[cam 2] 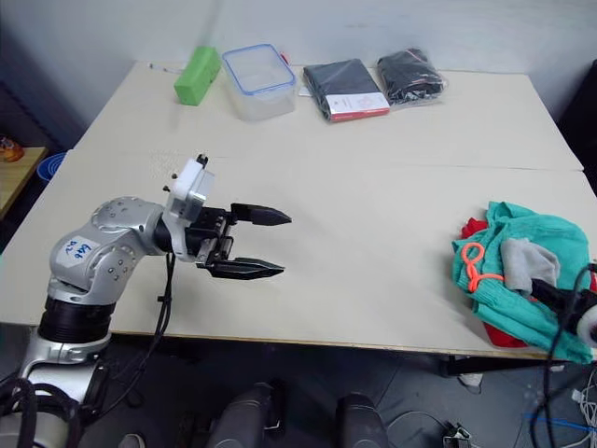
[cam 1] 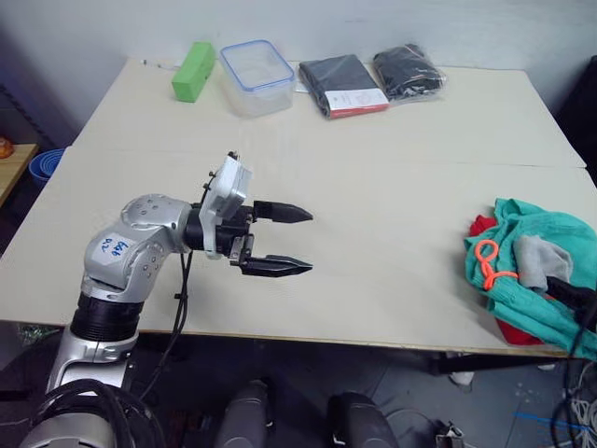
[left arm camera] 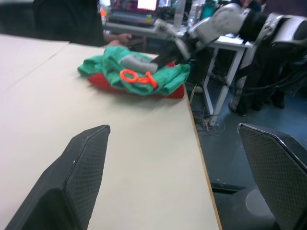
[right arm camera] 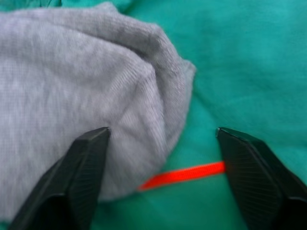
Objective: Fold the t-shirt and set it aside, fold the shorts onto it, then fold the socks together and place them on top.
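Table (cam 1: pixel 373 280): pale tabletop, clothes heaped at its right front edge
Shorts (cam 1: pixel 541 233): teal, crumpled on top of the heap, orange drawstring (cam 1: pixel 489 261) looped on the near-left side
T-shirt (cam 1: pixel 515 330): red, under the shorts, just edges poking out at the front and left of the heap
Socks (cam 1: pixel 537 259): grey, bunched on top of the shorts just beside the drawstring; can't tell if one or both are in the bunch
Left gripper (cam 1: pixel 300 241): fingers apart, nothing between them, over bare tabletop at the left-centre, well apart from the heap, pointing toward it
Right gripper (right arm camera: pixel 158 177): at the heap on the right edge, fingers spread wide, one finger (right arm camera: pixel 79 177) against the grey sock, the other over teal cloth, a strip of orange drawstring between them; not clamped on anything
Far edge: green block (cam 1: pixel 193 70), clear lidded container (cam 1: pixel 256 77) beside it, then two black packaged clothes (cam 1: pixel 343 86) to its right
Blue bin (cam 1: pixel 44 166): off the table's left side
Person (left arm camera: pixel 72 21): dark sleeve and a hand seen in the left wrist view, behind the table's far end
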{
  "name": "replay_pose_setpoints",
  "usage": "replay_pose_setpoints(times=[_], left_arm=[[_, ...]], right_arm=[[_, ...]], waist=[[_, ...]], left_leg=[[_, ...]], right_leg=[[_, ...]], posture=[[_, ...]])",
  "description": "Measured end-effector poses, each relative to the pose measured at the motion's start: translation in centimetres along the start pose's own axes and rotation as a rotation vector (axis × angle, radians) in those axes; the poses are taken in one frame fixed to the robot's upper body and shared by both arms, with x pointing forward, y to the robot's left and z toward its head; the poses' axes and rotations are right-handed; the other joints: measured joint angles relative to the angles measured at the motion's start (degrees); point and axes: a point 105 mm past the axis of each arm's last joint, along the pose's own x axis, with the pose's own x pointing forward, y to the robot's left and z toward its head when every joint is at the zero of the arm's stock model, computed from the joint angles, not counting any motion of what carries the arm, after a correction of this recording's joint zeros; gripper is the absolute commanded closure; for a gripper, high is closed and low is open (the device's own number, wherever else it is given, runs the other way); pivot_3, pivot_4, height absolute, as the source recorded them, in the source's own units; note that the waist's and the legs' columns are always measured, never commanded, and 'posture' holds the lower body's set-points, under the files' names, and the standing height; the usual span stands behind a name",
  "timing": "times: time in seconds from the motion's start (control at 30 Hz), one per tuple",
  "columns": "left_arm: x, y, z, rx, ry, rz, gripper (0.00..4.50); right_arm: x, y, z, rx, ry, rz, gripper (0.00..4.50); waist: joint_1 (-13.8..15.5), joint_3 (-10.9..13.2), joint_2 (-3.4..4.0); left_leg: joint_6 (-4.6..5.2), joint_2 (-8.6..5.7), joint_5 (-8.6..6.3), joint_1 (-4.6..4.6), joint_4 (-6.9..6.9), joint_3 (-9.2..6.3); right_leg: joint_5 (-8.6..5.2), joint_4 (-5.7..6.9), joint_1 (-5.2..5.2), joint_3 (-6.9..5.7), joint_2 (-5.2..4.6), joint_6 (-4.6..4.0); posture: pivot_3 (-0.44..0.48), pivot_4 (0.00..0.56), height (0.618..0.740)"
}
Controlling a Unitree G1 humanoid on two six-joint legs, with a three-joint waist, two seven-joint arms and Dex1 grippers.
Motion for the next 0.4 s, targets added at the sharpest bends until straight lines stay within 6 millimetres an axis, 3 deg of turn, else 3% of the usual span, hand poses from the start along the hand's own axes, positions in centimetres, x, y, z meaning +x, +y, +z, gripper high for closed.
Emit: replay_pose_setpoints(times=[0.17, 0.4], left_arm=[[-2.5, -0.2, -0.7, -0.062, 0.062, 0.021, 0.00], [-6.8, -1.5, -0.1, -0.119, 0.097, 0.043, 0.00]], right_arm=[[-5.9, -1.1, 4.6, -0.275, 0.038, 0.074, 0.01], [-10.8, -2.2, 6.6, -0.427, 0.181, 0.230, 0.01]], waist=[[-0.59, 0.01, 0.01], [-1.55, 0.19, -0.34]], left_leg=[[0.00, 0.08, -0.02, 0.15, -0.12, 0.13], [-0.06, 0.19, -0.21, 0.58, -0.26, 0.14]], right_leg=[[0.00, -0.09, 0.04, -0.02, 0.02, 0.01], [-0.02, -0.37, 0.53, 0.05, -0.10, -0.05]], posture=[[0.000, 0.150, 0.740], [0.000, 0.150, 0.740]])
